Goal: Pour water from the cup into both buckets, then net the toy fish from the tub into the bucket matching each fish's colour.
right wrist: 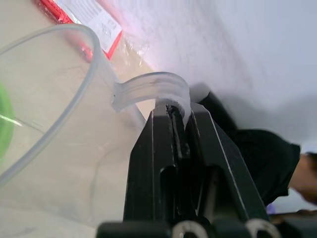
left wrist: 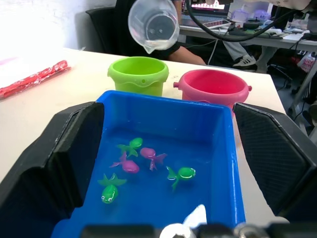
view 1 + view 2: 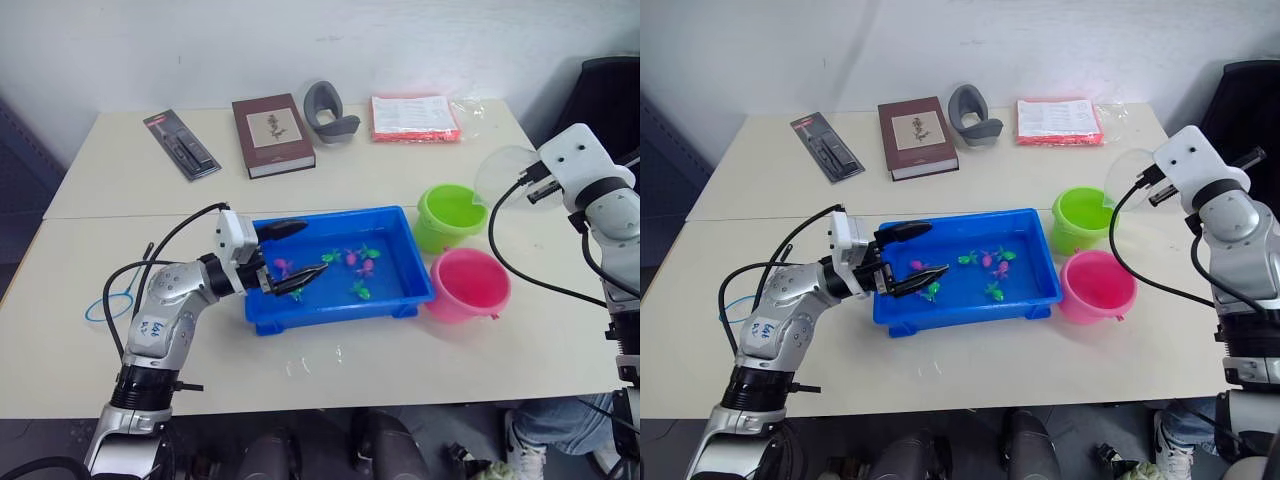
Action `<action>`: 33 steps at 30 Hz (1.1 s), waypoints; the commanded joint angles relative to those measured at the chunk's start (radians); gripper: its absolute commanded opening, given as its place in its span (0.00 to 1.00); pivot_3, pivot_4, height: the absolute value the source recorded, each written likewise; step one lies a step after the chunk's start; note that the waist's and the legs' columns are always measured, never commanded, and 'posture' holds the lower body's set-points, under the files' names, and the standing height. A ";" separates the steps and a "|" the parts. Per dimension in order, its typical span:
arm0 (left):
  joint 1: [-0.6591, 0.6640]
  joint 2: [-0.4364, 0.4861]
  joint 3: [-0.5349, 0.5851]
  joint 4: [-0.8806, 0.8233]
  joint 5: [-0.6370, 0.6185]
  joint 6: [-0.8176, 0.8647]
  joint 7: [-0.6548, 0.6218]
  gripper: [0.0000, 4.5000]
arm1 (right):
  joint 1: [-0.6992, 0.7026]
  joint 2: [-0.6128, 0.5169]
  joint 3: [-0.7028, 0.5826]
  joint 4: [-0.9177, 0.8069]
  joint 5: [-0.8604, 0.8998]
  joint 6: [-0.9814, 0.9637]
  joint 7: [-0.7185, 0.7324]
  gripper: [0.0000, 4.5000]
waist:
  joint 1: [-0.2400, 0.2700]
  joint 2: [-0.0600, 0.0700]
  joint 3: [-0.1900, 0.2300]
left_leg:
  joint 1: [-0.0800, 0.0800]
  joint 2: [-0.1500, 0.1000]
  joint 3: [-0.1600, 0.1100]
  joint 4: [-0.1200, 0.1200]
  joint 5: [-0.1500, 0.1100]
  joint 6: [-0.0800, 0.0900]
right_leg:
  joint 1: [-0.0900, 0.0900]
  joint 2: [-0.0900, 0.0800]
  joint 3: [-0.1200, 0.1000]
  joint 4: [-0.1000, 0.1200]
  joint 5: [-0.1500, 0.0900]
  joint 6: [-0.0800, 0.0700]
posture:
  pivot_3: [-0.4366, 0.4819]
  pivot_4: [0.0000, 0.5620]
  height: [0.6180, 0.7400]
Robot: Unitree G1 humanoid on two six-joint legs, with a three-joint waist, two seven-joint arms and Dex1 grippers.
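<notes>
My right gripper (image 1: 176, 116) is shut on the handle of the clear cup (image 3: 505, 175). The cup hangs tipped on its side above the lime green bucket (image 3: 450, 215), its spout toward the bucket. The pink bucket (image 3: 468, 283) stands just in front of the green one, right of the blue tub (image 3: 330, 312). Several green and pink toy fish (image 3: 360, 262) lie in the tub's water. My left gripper (image 3: 295, 255) is open high over the tub's left end, holding nothing. The net (image 3: 108, 305) lies on the table left of my left arm.
Along the table's far edge lie a black blister pack (image 3: 182, 146), a brown book (image 3: 272, 134), a grey curved object (image 3: 330, 112) and a red-edged packet (image 3: 414, 118). A person (image 2: 148, 47) sits beyond the table's right end.
</notes>
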 commanded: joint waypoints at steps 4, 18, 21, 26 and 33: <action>0.015 -0.010 0.001 -0.052 0.012 -0.028 0.018 1.00 | -0.035 -0.016 0.019 0.029 -0.123 -0.136 -0.100 0.01 | -0.002 0.000 0.000 | 0.000 0.001 0.000 0.000 0.000 -0.001 | 0.000 0.000 0.000 0.000 0.000 0.000 | 0.48 0.27 1.00; -0.006 -0.020 0.013 -0.001 0.051 -0.126 0.046 1.00 | -0.061 -0.022 0.070 0.084 -0.272 -0.301 -0.182 0.01 | -0.002 0.000 0.000 | 0.000 0.001 0.000 0.000 0.000 -0.001 | 0.000 0.000 0.000 0.000 0.000 0.000 | 0.48 0.27 1.00; -0.004 -0.018 0.015 0.001 0.050 -0.132 0.044 1.00 | -0.063 -0.044 0.090 0.090 -0.316 -0.365 -0.180 0.01 | -0.002 0.000 0.000 | 0.000 0.001 0.000 0.000 0.000 -0.001 | 0.000 0.000 0.000 0.000 0.000 0.000 | 0.48 0.27 1.00; -0.001 -0.018 0.013 0.000 0.050 -0.137 0.043 1.00 | -0.063 -0.034 0.082 0.105 -0.324 -0.388 -0.185 0.01 | -0.002 0.000 0.000 | 0.000 0.001 0.000 0.000 0.001 -0.001 | 0.000 0.000 0.000 0.000 0.000 0.000 | 0.48 0.27 1.00; 0.002 -0.014 0.014 -0.004 0.044 -0.132 0.036 1.00 | -0.036 0.053 -0.074 0.066 -0.103 -0.230 -0.114 0.01 | -0.002 0.000 0.000 | 0.000 0.002 0.000 0.000 0.001 -0.001 | 0.000 0.000 0.000 0.000 0.000 0.000 | 0.48 0.27 1.00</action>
